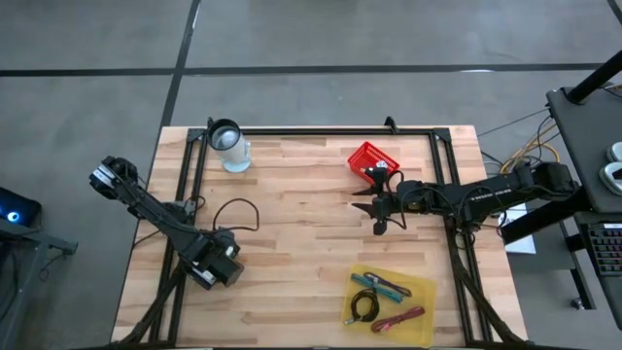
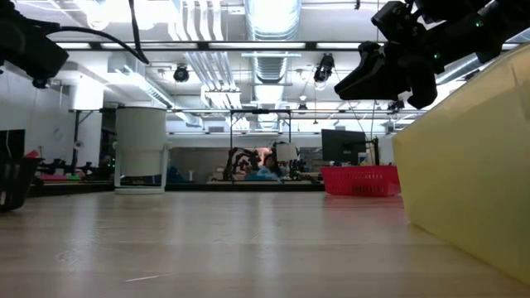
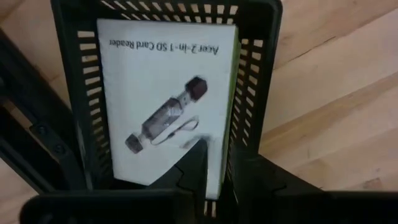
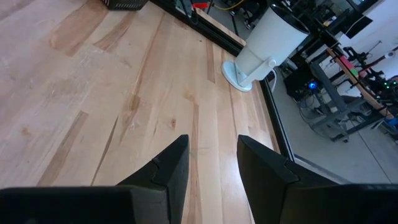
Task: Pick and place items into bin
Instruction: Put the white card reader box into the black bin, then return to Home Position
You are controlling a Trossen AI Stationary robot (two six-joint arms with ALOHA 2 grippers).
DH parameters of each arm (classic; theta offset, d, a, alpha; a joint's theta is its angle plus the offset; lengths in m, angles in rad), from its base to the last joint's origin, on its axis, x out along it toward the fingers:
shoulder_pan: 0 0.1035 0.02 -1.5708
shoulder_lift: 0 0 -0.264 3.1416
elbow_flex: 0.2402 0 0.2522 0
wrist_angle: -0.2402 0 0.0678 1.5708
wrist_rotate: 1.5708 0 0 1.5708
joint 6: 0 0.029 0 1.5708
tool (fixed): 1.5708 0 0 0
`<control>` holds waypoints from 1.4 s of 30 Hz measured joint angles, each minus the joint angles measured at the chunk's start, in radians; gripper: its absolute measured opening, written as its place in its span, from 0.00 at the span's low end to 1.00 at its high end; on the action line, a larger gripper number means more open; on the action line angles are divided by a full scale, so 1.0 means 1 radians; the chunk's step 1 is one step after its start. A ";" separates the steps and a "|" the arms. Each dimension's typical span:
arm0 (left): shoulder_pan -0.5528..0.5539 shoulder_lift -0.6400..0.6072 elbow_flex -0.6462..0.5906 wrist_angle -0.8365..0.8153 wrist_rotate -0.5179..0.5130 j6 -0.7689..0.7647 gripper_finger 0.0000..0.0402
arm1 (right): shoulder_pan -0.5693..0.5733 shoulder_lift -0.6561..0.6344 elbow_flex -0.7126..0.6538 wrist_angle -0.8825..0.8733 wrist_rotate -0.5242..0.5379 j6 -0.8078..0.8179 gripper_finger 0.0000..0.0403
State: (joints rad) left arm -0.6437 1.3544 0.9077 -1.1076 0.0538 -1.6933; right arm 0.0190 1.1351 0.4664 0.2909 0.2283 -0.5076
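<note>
The pens [image 1: 381, 284], cable coil [image 1: 364, 307] and other items are still lying in the yellow bin [image 1: 420, 325] at lower right. The right gripper [image 1: 370, 211] is hovering mid-frame, jaws open and empty. The left gripper [image 1: 226, 267], jaw state unclear, is hanging over a black basket [image 3: 261, 74] holding a white card [image 3: 165, 99]. The red bin [image 1: 372, 158] is sitting upper right.

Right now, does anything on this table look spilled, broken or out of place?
Nothing looks spilled or broken. The red and black baskets sit skewed to the edges of the table, the red one beside the open right gripper; the pens lie neatly in the yellow bin.
</note>
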 joint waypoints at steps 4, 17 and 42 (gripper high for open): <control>0.000 0.000 0.000 0.000 0.016 0.008 0.15 | 0.000 0.000 0.000 0.000 0.000 0.000 0.30; 0.005 -0.025 0.002 0.067 -0.421 0.455 0.15 | 0.000 0.000 0.000 0.001 0.000 0.000 0.30; 0.546 -0.320 -0.448 1.448 -0.211 1.813 0.15 | 0.000 0.000 0.000 0.004 0.000 0.000 0.30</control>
State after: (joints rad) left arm -0.0982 1.0346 0.4595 0.3406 -0.1571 0.1201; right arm 0.0189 1.1351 0.4667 0.2947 0.2283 -0.5079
